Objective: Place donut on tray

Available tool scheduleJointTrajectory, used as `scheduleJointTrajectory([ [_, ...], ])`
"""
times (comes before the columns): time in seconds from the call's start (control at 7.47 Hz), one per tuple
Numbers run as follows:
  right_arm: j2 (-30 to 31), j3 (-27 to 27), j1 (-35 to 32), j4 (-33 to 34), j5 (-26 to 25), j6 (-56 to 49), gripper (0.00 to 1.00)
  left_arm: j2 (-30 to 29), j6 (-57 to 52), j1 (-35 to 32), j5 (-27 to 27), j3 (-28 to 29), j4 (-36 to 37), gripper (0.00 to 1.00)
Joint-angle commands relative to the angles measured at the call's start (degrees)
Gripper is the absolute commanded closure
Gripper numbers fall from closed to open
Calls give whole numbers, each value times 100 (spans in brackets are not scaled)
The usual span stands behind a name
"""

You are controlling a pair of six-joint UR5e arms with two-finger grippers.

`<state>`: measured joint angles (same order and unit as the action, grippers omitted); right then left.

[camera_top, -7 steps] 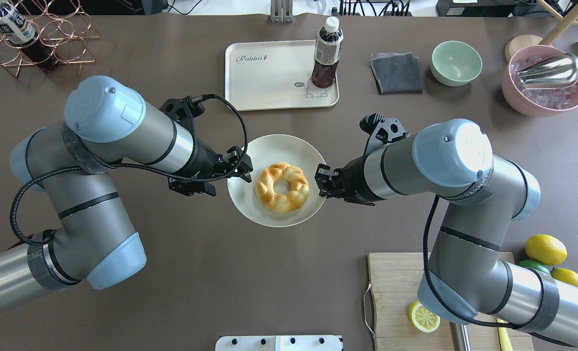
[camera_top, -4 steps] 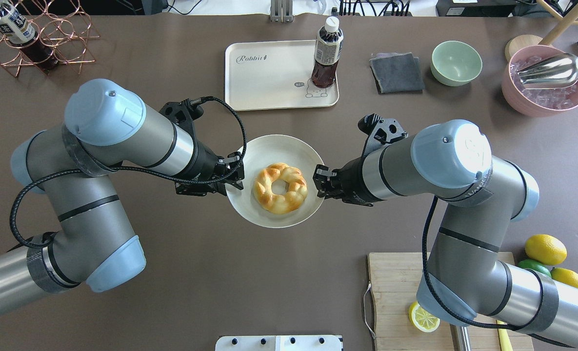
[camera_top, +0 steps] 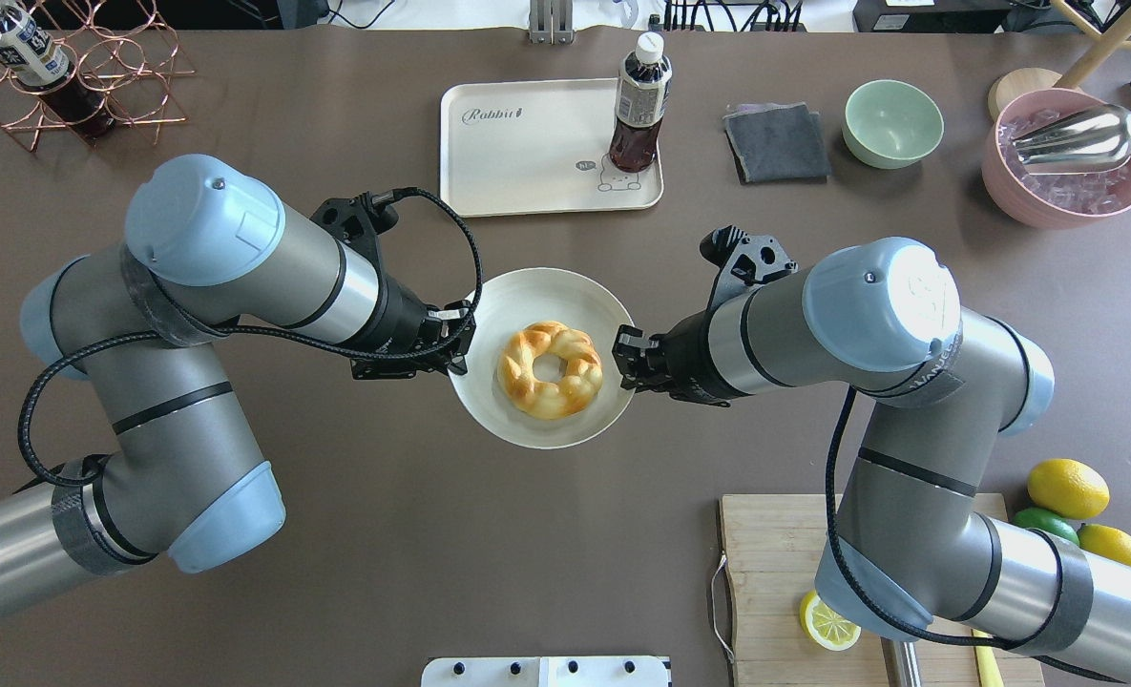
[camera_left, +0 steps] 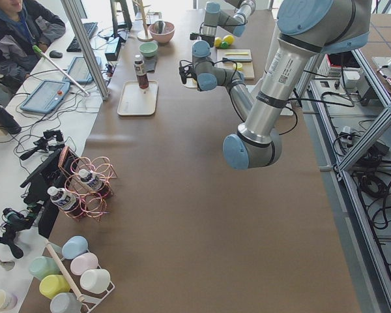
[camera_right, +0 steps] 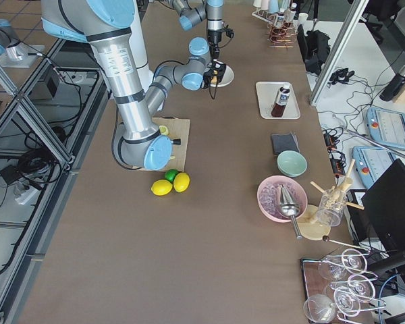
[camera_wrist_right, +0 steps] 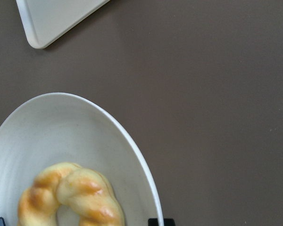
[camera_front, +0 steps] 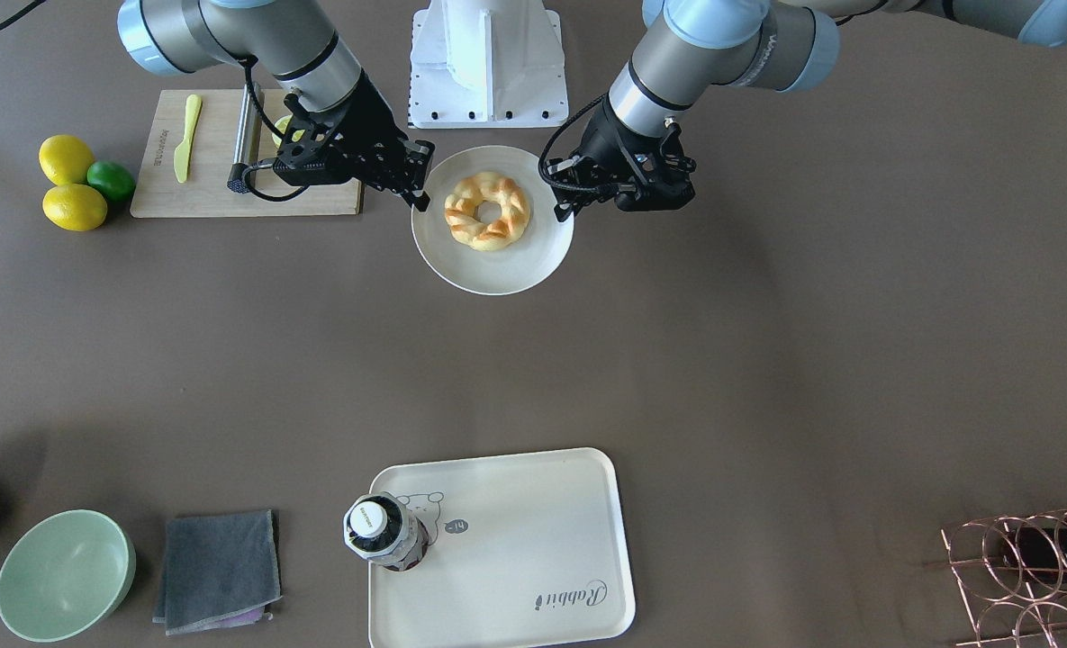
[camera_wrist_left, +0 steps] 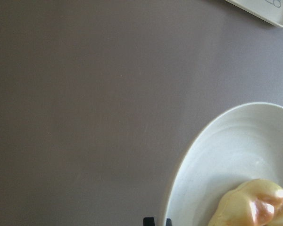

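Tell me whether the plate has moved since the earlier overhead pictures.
Yes. The plate has shifted slightly away from the tray toward the robot, with the donut on it.

I see a long dull-brown table (camera_left: 182, 215) under bright daylight, with a white side desk (camera_left: 26, 130) holding laptops at its far left.

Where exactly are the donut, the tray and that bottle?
donut (camera_top: 527, 377): overhead view, on its left braided side.
tray (camera_top: 527, 157): overhead view, on its bare middle.
bottle (camera_top: 639, 100): overhead view, on its label.
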<state>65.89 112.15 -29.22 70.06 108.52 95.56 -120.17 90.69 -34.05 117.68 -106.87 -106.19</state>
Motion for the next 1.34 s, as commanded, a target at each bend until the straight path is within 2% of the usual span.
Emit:
scheduleJointTrajectory([
  [0.0, 2, 122, -13, -1, 11, 85, 0, -7, 245, -5, -113, 26, 2, 100],
  [0.13, 3, 280, -91, 7, 72, 86, 0, -15, 378, -31, -105, 95, 2, 100],
  [0.4, 46, 352, -320, 8, 195, 86, 0, -94, 353, -337, -96, 603, -138, 100],
  [0.54, 125, 334, -347, 8, 187, 77, 0, -295, 440, -574, -96, 1163, -661, 100],
  [0.8, 457, 404, -399, -1, 134, 68, 0, -943, 826, -1022, -104, 3040, -2154, 100],
  [0.94, 694, 491, -400, -10, 152, 16, 0, -1365, 975, -1155, -122, 3719, -2360, 100],
  [1.07, 801, 553, -461, -10, 178, 16, 0, -1630, 1325, -1165, -522, 4213, -2597, 100],
  [1.2, 889, 589, -496, -10, 178, 16, 0, -1937, 1624, -1130, -839, 4949, -3096, 100],
])
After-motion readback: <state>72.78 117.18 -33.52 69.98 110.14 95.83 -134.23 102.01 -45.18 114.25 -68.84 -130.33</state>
